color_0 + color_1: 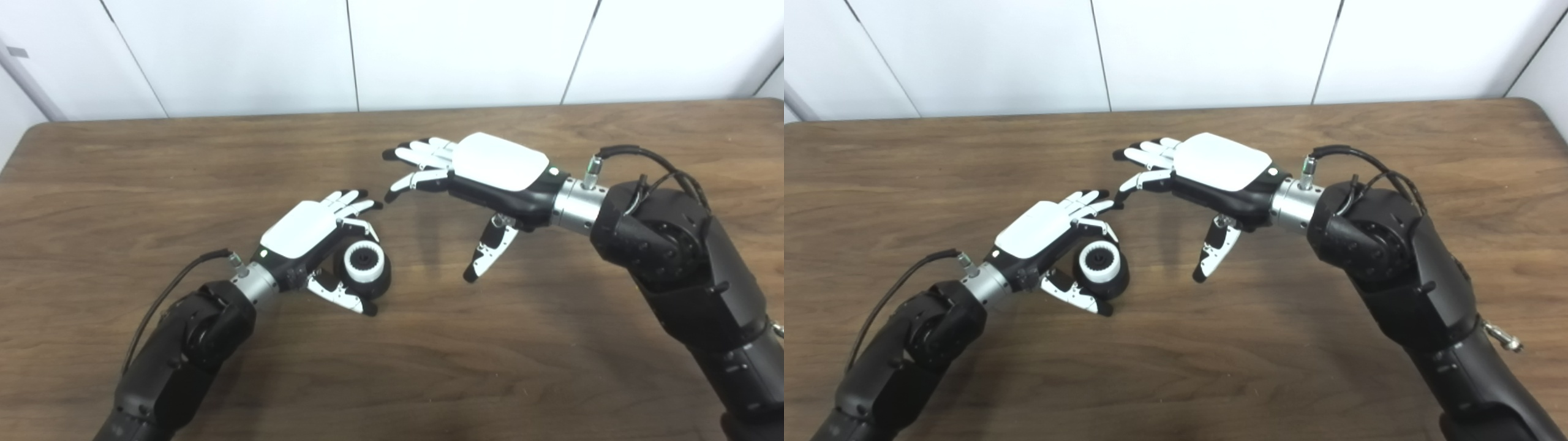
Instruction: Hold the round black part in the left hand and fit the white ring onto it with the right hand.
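The round black part [375, 283] rests on the wooden table [184, 165] with the white ring [364, 261] sitting on top of it, its toothed hole facing up. My left hand [306, 236] is open around the part, fingers behind it and thumb [343, 298] in front; the part also shows in the right eye view [1111, 283]. My right hand [484, 168] hovers above the table to the right of the part, palm down, fingers spread, thumb hanging down, holding nothing.
The table's far edge meets a white panelled wall [429, 49]. Bare wood lies around both arms. My right forearm [686, 257] crosses the right side of the table.
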